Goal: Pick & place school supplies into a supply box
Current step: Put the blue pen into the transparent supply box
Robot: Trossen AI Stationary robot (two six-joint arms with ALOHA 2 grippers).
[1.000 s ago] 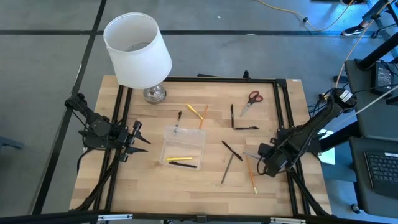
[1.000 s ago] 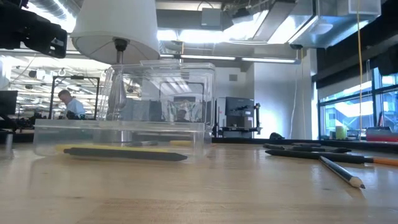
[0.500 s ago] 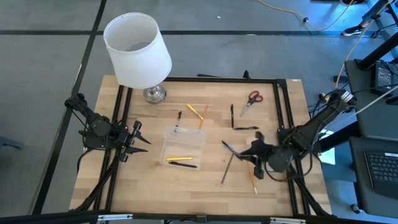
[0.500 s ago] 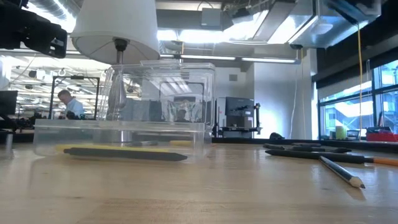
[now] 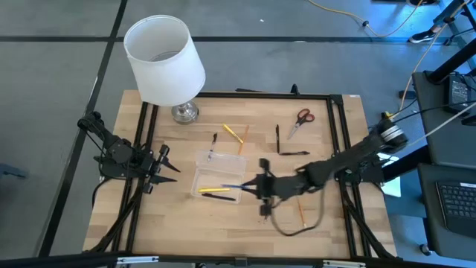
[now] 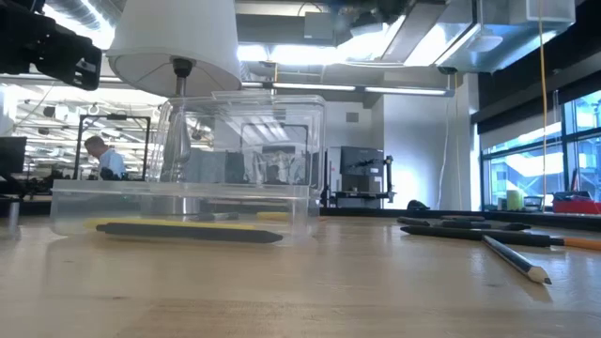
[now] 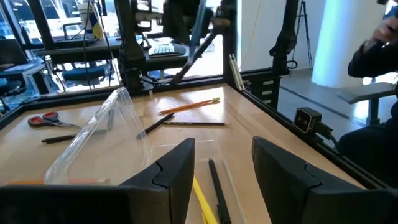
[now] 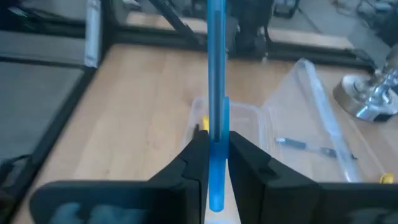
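My right gripper (image 5: 258,186) reaches in from the table's right and is shut on a blue pen (image 5: 236,186), whose free end is over the right side of the clear supply box (image 5: 220,177). A yellow pencil (image 5: 215,190) and a black pen (image 5: 218,196) lie flat in the box. Its clear lid (image 7: 93,140) stands open, tilted up. Red-handled scissors (image 5: 300,118), a yellow pencil (image 5: 234,133) and black pens (image 5: 294,153) lie on the wooden table. My left gripper (image 7: 221,174) waits open at the table's left edge, its fingers level and pointing at the box. My right gripper pinches the blue pen between its two fingers, close to the pen's rear end (image 8: 216,144). The fingers come from the table's right, slanting slightly down, and the pen runs along them, sticking far out past their tips (image 8: 216,37). The pen is lifted clear of table and box.
A lamp with a white shade (image 5: 163,59) stands at the far left corner. An orange pencil (image 5: 301,211) lies near the right arm, beside a hanging cable loop (image 5: 297,227). A black frame (image 5: 338,126) runs along the table's sides. Bare wood lies near the front edge.
My right gripper has risen from the table's right side and swung toward the left, to the supply box, rolling and tipping up from a downward pointing. It has stayed shut, and the blue pen has come along, lifted clear.
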